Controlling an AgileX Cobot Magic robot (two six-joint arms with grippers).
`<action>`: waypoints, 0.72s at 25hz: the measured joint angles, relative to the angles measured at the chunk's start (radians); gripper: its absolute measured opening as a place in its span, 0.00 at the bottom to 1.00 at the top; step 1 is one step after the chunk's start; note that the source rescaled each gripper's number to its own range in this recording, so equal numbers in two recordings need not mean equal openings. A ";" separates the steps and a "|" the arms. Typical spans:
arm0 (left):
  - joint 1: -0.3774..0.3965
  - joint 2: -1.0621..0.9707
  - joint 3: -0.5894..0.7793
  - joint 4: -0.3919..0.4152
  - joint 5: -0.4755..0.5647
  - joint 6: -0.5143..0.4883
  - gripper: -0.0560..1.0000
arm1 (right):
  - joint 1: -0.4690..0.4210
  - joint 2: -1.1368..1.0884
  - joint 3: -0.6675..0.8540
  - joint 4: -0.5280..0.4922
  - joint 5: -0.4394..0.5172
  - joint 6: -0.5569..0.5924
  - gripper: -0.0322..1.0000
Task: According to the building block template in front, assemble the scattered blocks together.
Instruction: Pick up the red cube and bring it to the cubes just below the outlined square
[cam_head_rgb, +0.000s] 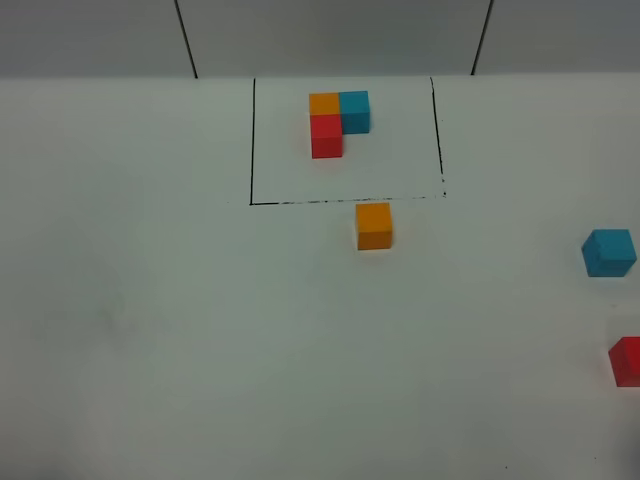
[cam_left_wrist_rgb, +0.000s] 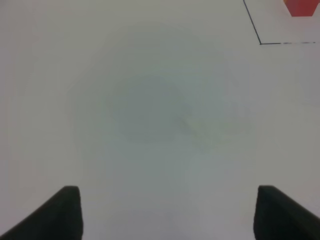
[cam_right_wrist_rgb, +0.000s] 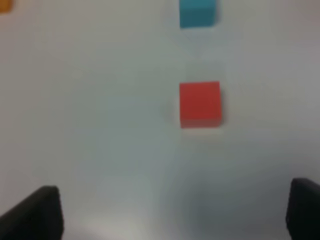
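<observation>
The building block template (cam_head_rgb: 338, 118) sits inside a thin black outline at the back: orange at the corner, blue to its right, red in front. The scattered orange cube (cam_head_rgb: 374, 226) lies just in front of the outline. The cyan-blue cube (cam_head_rgb: 609, 252) and the red cube (cam_head_rgb: 627, 361) lie at the right edge. Neither gripper shows in the exterior view. My right gripper (cam_right_wrist_rgb: 175, 212) is open above the table, with the red cube (cam_right_wrist_rgb: 200, 103) ahead of it and the blue cube (cam_right_wrist_rgb: 197, 12) beyond. My left gripper (cam_left_wrist_rgb: 167, 210) is open over bare table.
The white table (cam_head_rgb: 200, 330) fills the view, with a grey wall behind it. In the left wrist view the outline's corner (cam_left_wrist_rgb: 260, 42) and a bit of the template's red cube (cam_left_wrist_rgb: 301, 7) show. A sliver of the orange cube (cam_right_wrist_rgb: 4, 5) shows in the right wrist view.
</observation>
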 joint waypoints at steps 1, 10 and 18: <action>0.000 0.000 0.000 0.000 0.000 0.000 0.59 | 0.000 0.054 -0.010 -0.015 0.000 -0.001 0.90; 0.000 0.000 0.000 0.000 0.000 0.000 0.59 | -0.038 0.491 -0.099 -0.064 -0.094 -0.083 1.00; 0.000 0.000 0.000 0.000 0.000 0.000 0.59 | -0.174 0.780 -0.099 0.124 -0.258 -0.318 1.00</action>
